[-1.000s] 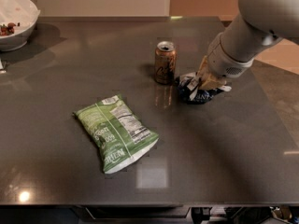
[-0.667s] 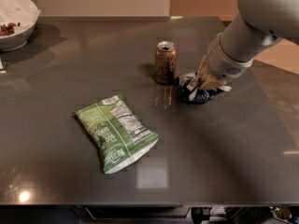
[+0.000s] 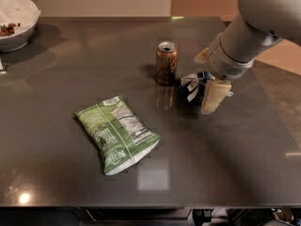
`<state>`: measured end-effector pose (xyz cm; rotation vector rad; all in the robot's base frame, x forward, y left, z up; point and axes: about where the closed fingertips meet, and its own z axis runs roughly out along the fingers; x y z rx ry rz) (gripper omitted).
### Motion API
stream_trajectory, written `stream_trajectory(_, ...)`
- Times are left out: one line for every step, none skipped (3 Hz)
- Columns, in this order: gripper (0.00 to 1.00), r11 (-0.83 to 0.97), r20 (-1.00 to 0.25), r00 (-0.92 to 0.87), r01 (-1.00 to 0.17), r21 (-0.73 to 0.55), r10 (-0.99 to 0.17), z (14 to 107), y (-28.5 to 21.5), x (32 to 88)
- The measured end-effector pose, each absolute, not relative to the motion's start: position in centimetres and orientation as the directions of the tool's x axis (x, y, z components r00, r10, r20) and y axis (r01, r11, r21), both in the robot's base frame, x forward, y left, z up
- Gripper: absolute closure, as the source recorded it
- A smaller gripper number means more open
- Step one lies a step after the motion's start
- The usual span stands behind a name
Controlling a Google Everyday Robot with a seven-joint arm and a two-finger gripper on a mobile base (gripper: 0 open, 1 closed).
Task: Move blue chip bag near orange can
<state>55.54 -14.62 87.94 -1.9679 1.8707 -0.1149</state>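
The orange can (image 3: 166, 63) stands upright near the middle of the dark table, with its top open. The blue chip bag (image 3: 192, 86), crumpled navy foil with white patches, lies on the table just right of the can, a small gap apart. My gripper (image 3: 204, 84) reaches down from the upper right and straddles the bag's right side. It is open: one cream finger (image 3: 214, 96) is in front of the bag and the other (image 3: 202, 56) behind it. The bag rests on the table.
A larger green chip bag (image 3: 117, 133) lies flat at the left front of the table (image 3: 61, 79). A white bowl (image 3: 14, 25) with some food sits at the far left corner. The table's front edge runs along the bottom.
The fingers have spread apart and let go of the blue chip bag, which now lies on the table beside the can. The can and green bag have not moved.
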Motion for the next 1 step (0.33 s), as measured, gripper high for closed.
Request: stream_trajectory(0.00,-0.006,-0.225,0.091,-0.935,-0.354,-0.970,87.94,-14.62,55.54)
